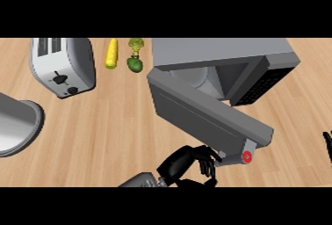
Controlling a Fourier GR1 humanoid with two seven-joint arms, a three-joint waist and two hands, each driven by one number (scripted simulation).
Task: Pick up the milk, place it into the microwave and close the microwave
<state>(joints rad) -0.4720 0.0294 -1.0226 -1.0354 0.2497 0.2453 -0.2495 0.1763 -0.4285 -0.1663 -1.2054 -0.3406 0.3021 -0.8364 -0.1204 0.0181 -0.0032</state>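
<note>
The left hand is sitting at the bottom middle of the frame, its fingers curled and holding nothing, touching the end of the microwave door near the red dot. The door is standing half open. If the hand slides off that end, the door may stop short of closing. The milk cannot be seen anywhere; it may be inside the microwave, but the door is blocking the view. At the right edge, only a sliver of the right hand is showing, so its fingers cannot be told. A toaster is sitting on the tabletop at upper left.
</note>
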